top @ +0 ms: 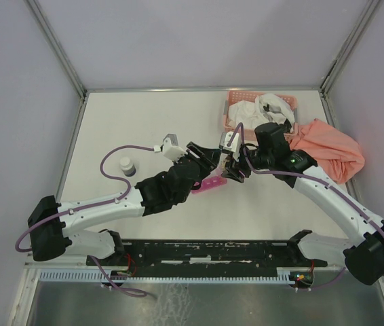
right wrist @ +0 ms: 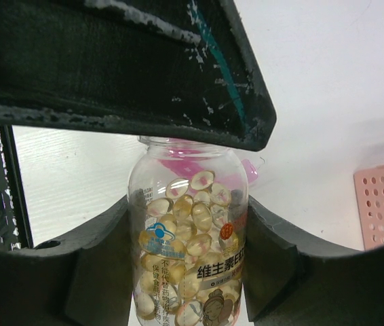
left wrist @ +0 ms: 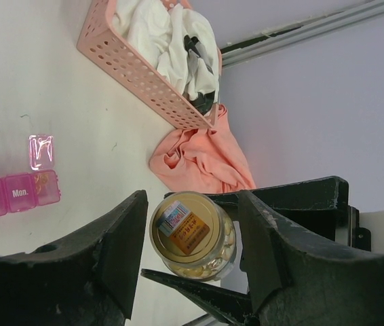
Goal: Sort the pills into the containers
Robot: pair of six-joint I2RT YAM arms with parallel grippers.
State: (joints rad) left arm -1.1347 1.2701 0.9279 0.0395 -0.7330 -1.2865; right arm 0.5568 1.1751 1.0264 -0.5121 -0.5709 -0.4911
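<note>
A clear bottle (right wrist: 188,224) full of yellow softgel pills is held up above the table, my right gripper (right wrist: 188,238) shut on its body. Its gold lid (left wrist: 186,227) faces the left wrist camera, and my left gripper (left wrist: 192,231) is part open with a finger on either side of it. One left finger (right wrist: 144,68) hides the lid in the right wrist view. From above, the left gripper (top: 218,161) and right gripper (top: 238,163) meet over the pink containers (top: 209,185). That strip (left wrist: 15,193) shows Sun. and Mon. closed, and the compartment beside them open with pills inside.
A salmon lattice basket (top: 260,112) with white cloth stands at the back right. An orange cloth (top: 328,149) lies beside it, under the right arm. A small white-capped bottle (top: 128,166) stands on the left of the table.
</note>
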